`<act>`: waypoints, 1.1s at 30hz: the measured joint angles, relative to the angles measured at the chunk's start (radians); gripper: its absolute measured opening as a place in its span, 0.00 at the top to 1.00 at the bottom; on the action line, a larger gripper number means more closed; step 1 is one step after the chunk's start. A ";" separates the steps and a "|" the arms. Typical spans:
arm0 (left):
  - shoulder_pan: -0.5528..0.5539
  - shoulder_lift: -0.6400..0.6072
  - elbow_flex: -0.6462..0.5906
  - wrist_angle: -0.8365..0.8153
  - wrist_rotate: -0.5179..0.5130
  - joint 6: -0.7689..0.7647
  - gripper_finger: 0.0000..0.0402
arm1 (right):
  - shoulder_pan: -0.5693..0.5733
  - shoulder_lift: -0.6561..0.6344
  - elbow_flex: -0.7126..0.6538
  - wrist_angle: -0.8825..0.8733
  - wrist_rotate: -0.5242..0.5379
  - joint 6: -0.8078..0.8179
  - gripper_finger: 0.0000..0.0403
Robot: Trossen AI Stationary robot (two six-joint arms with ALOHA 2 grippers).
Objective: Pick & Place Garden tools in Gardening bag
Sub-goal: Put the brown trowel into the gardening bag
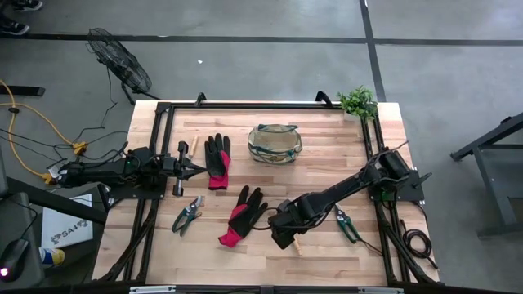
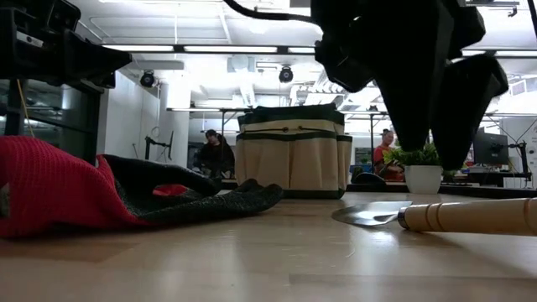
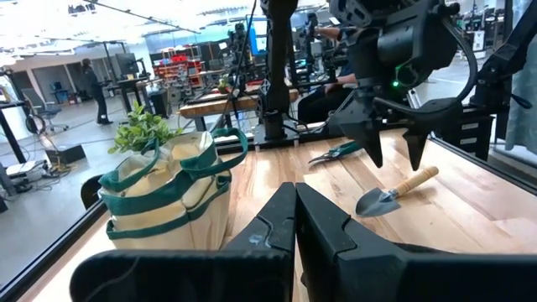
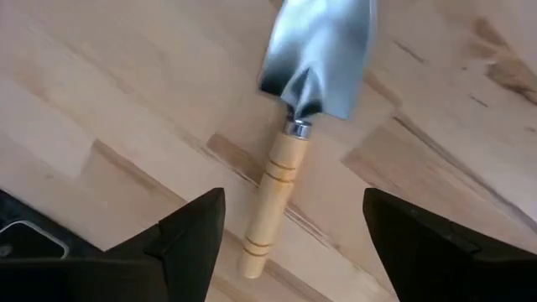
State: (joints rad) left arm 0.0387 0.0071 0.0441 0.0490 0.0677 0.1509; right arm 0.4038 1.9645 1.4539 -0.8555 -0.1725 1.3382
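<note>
1. Step in hand, as I judge it: the reach for a garden tool. The right gripper (image 4: pixel 289 231) hangs over the wooden-handled trowel with a silver metal blade (image 4: pixel 294 126), jaws released wide, one finger on either side of the handle and not yet touching it.
2. The landmark is the round olive-tan fabric gardening bag with dark green trim (image 1: pixel 275 143), standing upright at the far middle of the pale wooden table (image 1: pixel 327 163). The trowel lies flat well apart from the bag, toward the near edge and slightly to the bag's right.
3. The next move calls for lowering straight down until the fingers bracket the handle, clenching mid-handle, then lifting and carrying it to the bag's open mouth.
4. The left gripper (image 3: pixel 294 218) waits well to the bag's left, jaws clenched on nothing.
</note>
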 joint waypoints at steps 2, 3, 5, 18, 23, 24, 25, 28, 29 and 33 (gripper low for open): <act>0.000 0.000 0.000 0.000 0.000 0.000 1.00 | -0.001 -0.008 -0.036 0.056 -0.020 -0.002 0.32; 0.000 0.000 0.000 0.000 0.000 0.000 1.00 | -0.003 -0.009 -0.052 0.078 -0.028 -0.003 0.32; 0.000 0.000 0.000 0.000 0.000 0.000 1.00 | -0.008 -0.012 -0.085 0.127 -0.047 -0.004 0.32; 0.000 0.000 0.000 0.000 0.000 0.000 1.00 | -0.047 -0.017 -0.171 0.265 -0.150 -0.084 0.32; 0.000 0.000 0.000 0.000 0.000 0.000 1.00 | -0.058 -0.017 -0.176 0.259 -0.166 -0.124 0.32; 0.000 0.000 0.000 0.000 0.000 0.000 1.00 | -0.059 -0.017 -0.176 0.256 -0.171 -0.135 0.32; 0.000 0.000 0.000 0.000 0.000 0.000 1.00 | -0.060 -0.017 -0.176 0.248 -0.180 -0.149 0.32; 0.000 0.000 0.000 0.000 0.000 0.000 1.00 | -0.073 -0.017 -0.176 0.220 -0.226 -0.218 0.32; 0.000 0.000 0.000 0.000 0.000 0.000 1.00 | -0.078 -0.020 -0.176 0.209 -0.240 -0.246 0.32; 0.000 0.000 0.000 0.000 0.000 0.000 1.00 | -0.081 -0.045 -0.175 0.122 -0.263 -0.376 0.32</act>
State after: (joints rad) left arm 0.0388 0.0067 0.0441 0.0492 0.0677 0.1509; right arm 0.3229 1.9198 1.2791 -0.7339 -0.4355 0.9618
